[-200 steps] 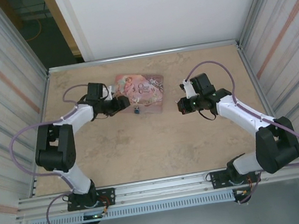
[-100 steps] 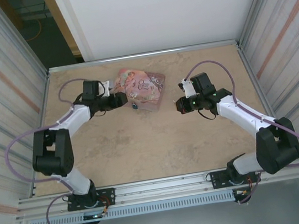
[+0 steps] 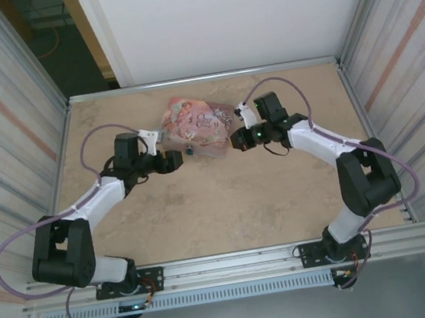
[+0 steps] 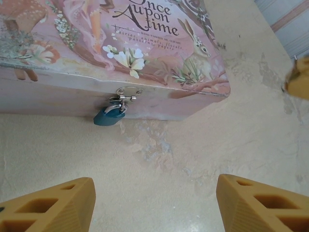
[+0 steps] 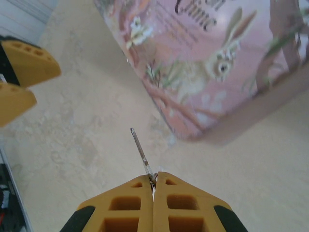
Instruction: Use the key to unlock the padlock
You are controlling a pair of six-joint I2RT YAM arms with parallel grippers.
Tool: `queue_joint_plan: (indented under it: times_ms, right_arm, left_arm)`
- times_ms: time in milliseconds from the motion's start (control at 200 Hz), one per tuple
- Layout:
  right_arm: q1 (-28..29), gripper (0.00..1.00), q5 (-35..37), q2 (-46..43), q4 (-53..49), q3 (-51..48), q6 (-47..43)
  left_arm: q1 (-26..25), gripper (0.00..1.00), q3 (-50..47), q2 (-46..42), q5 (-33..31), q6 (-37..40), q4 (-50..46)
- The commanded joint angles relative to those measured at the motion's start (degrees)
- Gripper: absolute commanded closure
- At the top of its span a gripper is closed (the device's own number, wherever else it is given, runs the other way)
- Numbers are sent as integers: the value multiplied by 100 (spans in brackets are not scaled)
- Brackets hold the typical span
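A tiny blue padlock (image 4: 109, 116) with a silvery shackle hangs from the clasp on the front of the pink illustrated tin (image 4: 120, 58). From above, the padlock (image 3: 190, 151) sits at the tin's (image 3: 199, 123) near side. My left gripper (image 4: 154, 203) stands open just in front of the padlock, nothing between its fingers; in the top view the left gripper (image 3: 172, 161) is left of the lock. My right gripper (image 5: 153, 180) is shut on a thin silvery key (image 5: 141, 153) that points forward past the tin's corner (image 5: 193, 130). The right gripper (image 3: 238, 140) is at the tin's right side.
The tan table (image 3: 227, 204) is fenced by metal walls on the left, right and back. In the right wrist view the left gripper's yellow fingers (image 5: 24, 72) show at the left edge.
The left gripper has risen a little, still open. The right arm swung left, bringing the key up to the tin's right side.
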Motion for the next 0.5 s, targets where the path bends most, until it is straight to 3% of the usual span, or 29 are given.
queue_joint_plan:
  times_ms: [0, 496]
  right_arm:
    - [29, 100, -175, 380, 426, 356, 397]
    - [15, 100, -215, 1663, 1265, 1047, 1584]
  left_arm:
    - [-92, 32, -61, 54, 49, 447, 588]
    - [-218, 33, -186, 1080, 254, 760, 2455]
